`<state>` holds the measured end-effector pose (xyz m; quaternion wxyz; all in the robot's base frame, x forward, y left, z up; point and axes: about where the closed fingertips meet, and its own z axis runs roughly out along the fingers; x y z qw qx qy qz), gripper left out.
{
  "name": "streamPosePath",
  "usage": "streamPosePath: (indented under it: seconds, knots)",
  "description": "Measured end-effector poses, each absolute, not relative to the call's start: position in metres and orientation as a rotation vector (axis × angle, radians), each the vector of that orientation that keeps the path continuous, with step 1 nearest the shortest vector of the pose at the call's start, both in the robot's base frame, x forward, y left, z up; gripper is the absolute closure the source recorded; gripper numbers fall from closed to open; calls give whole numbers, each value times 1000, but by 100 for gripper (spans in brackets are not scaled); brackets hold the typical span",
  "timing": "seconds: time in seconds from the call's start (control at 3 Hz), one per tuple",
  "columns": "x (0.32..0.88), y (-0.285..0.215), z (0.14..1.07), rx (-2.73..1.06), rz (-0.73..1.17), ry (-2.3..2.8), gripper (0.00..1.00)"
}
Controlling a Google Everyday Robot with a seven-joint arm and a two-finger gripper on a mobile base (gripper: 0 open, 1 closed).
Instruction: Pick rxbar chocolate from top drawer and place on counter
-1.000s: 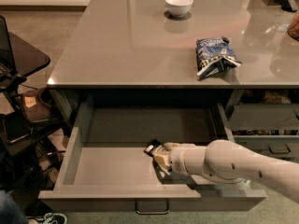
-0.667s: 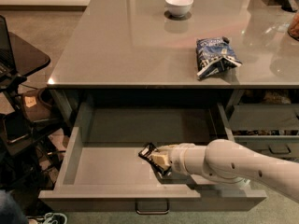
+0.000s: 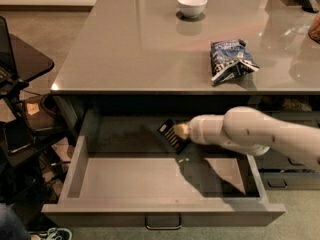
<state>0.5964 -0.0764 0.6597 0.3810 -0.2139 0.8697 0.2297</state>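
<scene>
The top drawer is pulled wide open below the counter. My gripper reaches in from the right on a white arm and is shut on the rxbar chocolate, a black bar with white lettering. The bar hangs tilted, lifted above the drawer floor near the drawer's back, just under the counter's front edge. Its shadow falls on the drawer floor below.
A blue-and-white snack bag lies on the counter at the right. A white bowl stands at the counter's back. A small black side table with clutter stands at the left. Narrower drawers are at the right.
My gripper has risen with the bar from the drawer floor and moved toward the drawer's back, under the counter edge.
</scene>
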Motion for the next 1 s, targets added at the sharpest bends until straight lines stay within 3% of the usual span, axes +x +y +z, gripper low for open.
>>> streamPosePath:
  seconds: [0.33,1.0]
  knots:
    - [664,-124,692,-407,555,2224,100]
    - [656,-146,691,-400,476,2264,100]
